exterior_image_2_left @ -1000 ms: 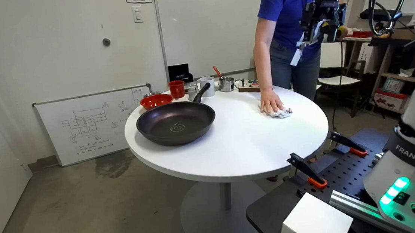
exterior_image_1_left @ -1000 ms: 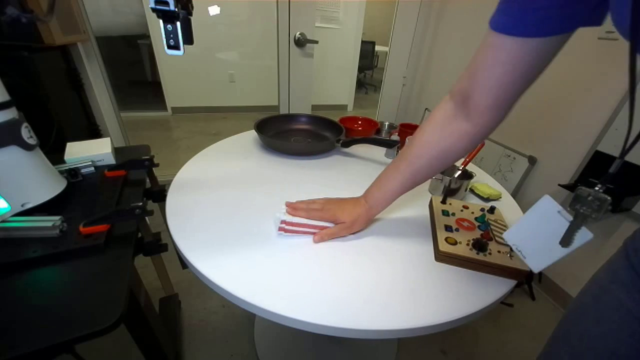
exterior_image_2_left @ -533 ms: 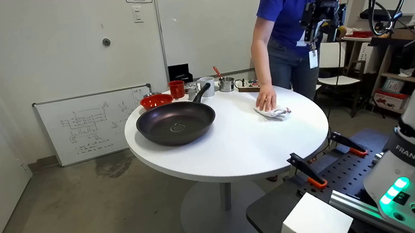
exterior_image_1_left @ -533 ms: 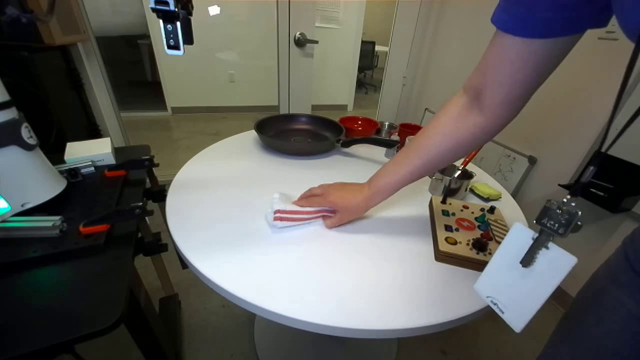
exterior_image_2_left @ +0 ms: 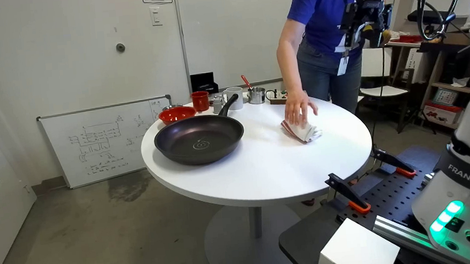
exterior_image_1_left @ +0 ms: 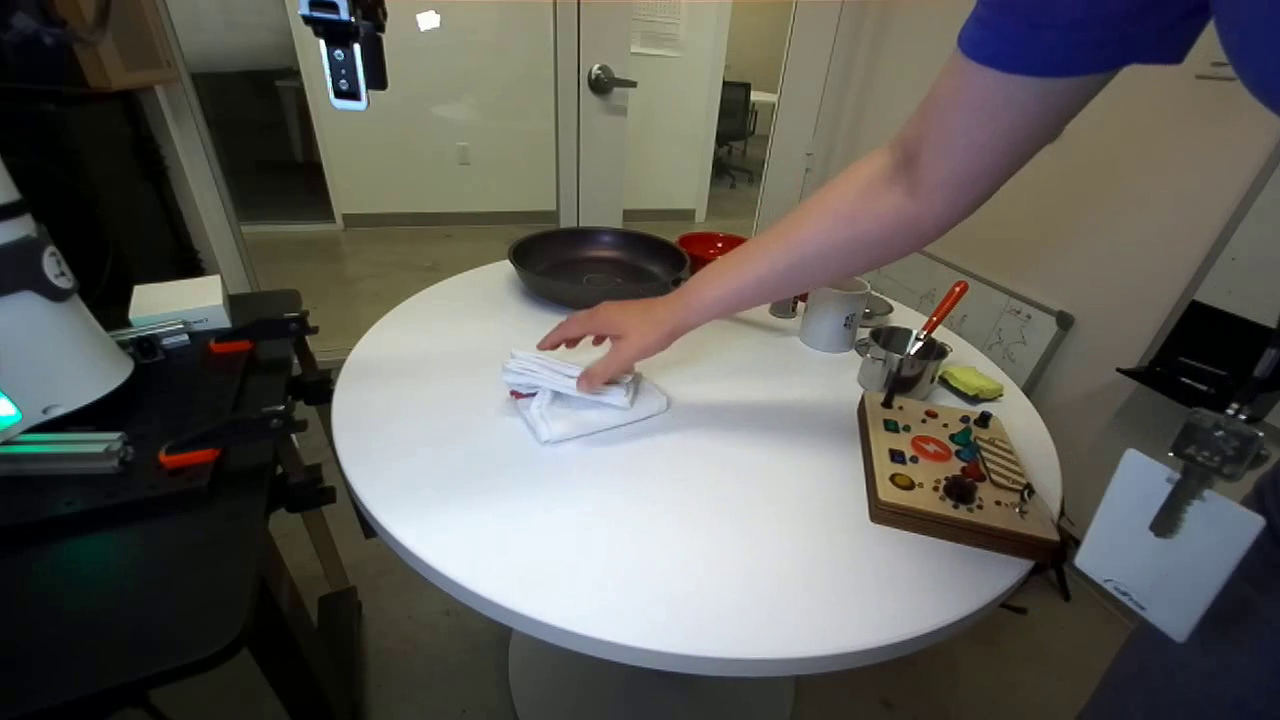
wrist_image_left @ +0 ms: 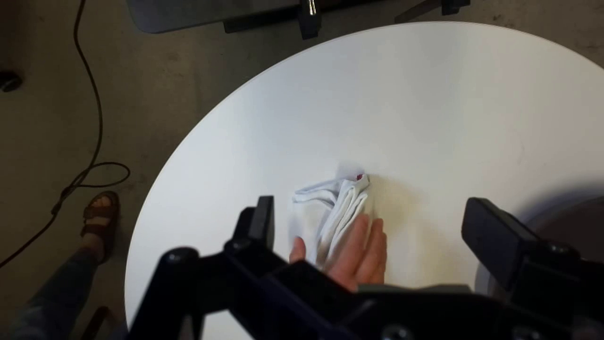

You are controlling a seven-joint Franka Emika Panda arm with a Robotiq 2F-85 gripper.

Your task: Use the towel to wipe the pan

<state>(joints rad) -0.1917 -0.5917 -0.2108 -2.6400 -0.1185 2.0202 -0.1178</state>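
The towel [exterior_image_1_left: 595,415], white with red stripes, lies folded and rumpled on the round white table [exterior_image_1_left: 700,570]. It also shows in an exterior view [exterior_image_2_left: 303,134] and in the wrist view [wrist_image_left: 309,217]. A person's hand [exterior_image_1_left: 625,330] is at the towel. The dark pan [exterior_image_2_left: 199,141] sits upright near the table's edge; it also shows in an exterior view [exterior_image_1_left: 600,265], its handle mostly behind the person's arm. Its edge shows at the right of the wrist view [wrist_image_left: 575,231]. My gripper [wrist_image_left: 373,219] is open and empty, high above the table; it also shows in an exterior view [exterior_image_2_left: 363,41].
A red bowl [exterior_image_2_left: 177,114], red cup [exterior_image_2_left: 200,101], white mug [exterior_image_1_left: 832,320] and metal pot with a red-handled utensil [exterior_image_1_left: 890,365] stand along the table's edge. A wooden knob board [exterior_image_1_left: 945,475] and yellow sponge [exterior_image_1_left: 970,382] are near them. The person's arm [exterior_image_1_left: 880,210] reaches over the table.
The person's hand has gone from pressing the towel flat to lifting off it. The towel is turned, folded over and shifted slightly toward the pan. My gripper and the pan have not moved.
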